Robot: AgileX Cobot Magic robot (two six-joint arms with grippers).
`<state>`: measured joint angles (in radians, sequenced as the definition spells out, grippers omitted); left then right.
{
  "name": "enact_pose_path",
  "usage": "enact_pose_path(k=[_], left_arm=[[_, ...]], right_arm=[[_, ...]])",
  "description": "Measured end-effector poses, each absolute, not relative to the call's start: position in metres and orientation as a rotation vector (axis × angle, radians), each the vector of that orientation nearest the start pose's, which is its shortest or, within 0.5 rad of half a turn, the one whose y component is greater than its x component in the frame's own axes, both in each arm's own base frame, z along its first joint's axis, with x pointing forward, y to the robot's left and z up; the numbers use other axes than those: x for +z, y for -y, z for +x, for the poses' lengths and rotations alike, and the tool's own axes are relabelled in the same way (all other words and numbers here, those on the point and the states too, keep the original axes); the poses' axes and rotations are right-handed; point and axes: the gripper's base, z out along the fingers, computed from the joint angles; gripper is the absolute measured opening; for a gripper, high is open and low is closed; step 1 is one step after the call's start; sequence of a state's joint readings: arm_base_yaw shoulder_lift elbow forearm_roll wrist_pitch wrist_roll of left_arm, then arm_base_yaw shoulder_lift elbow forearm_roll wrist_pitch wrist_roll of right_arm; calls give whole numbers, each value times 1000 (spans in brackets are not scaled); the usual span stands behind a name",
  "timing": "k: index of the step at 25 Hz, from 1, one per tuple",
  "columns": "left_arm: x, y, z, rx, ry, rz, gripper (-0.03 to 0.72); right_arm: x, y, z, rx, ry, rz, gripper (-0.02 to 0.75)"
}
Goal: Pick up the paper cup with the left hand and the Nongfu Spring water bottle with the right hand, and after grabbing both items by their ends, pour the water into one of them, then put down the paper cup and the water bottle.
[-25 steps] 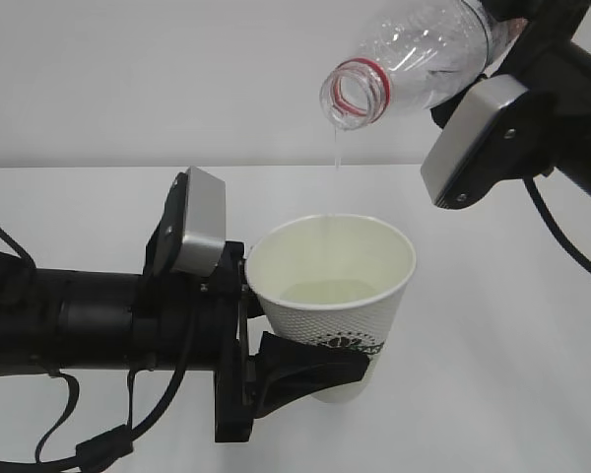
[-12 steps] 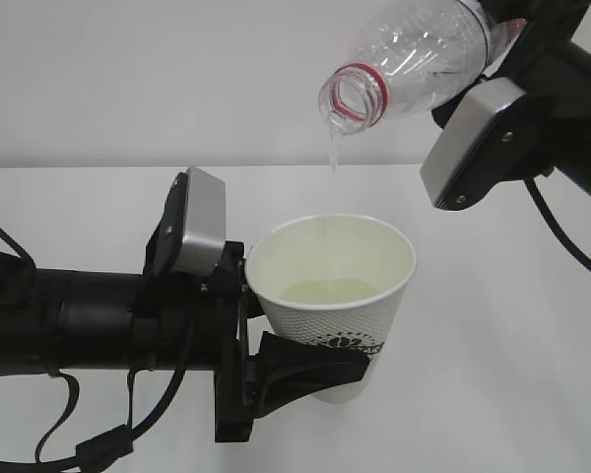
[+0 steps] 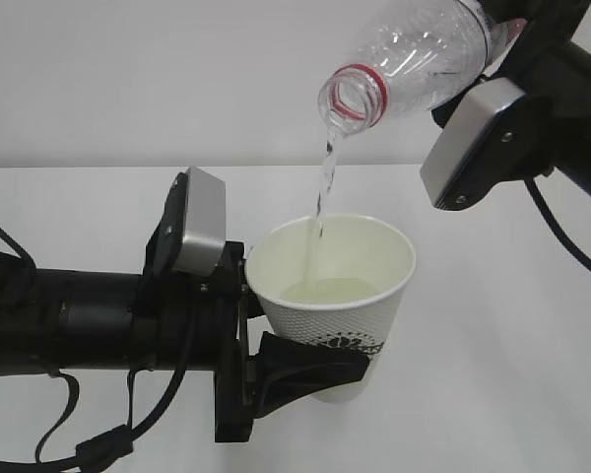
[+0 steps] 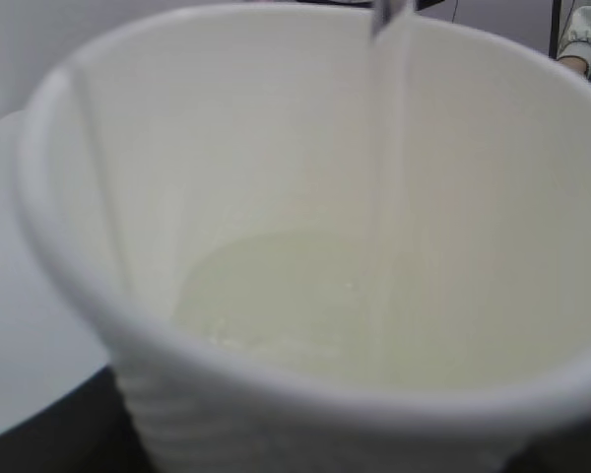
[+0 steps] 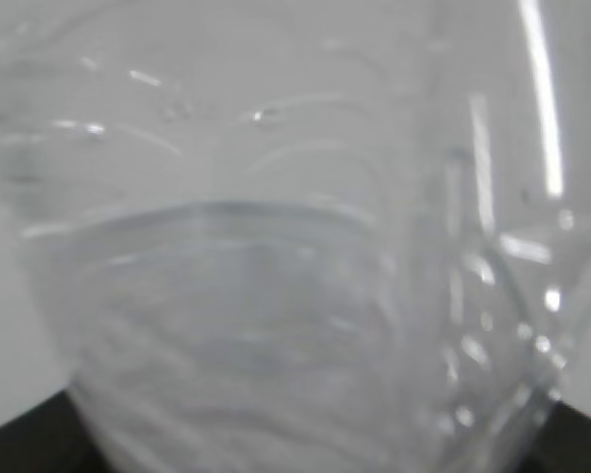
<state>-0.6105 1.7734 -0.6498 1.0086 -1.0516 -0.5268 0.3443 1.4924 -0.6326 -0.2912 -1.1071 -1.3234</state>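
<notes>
The black two-fingered left gripper (image 3: 310, 367) is clamping the small white tapered paper cup (image 3: 333, 301) low on its wall, while the black right gripper (image 3: 507, 25), fingers hidden, is evidently gripping the clear ribbed plastic bottle (image 3: 414, 61) tilted above the cup. A thin stream of water (image 3: 322, 187) is falling into the cup near its middle; judged best practice is holding the tilt steady and centring the mouth over the cup.

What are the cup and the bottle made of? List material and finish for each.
Paper cup: looks like white paper, matte, with a dotted embossed wall and a rolled rim; the inside is smooth, possibly coated.
Water bottle: looks like thin clear plastic, glossy, since its ribbed see-through wall catches highlights; its red neck ring seems opaque plastic.
</notes>
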Motion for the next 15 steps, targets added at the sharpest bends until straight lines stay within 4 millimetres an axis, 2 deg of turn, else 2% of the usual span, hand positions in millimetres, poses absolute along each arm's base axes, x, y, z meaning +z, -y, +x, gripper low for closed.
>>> enact_pose_path(k=[15], left_arm=[[170,227,208,-1084,-1463,1213,503]], right_arm=[[276,-121,270,-796,-622,-1147,495]])
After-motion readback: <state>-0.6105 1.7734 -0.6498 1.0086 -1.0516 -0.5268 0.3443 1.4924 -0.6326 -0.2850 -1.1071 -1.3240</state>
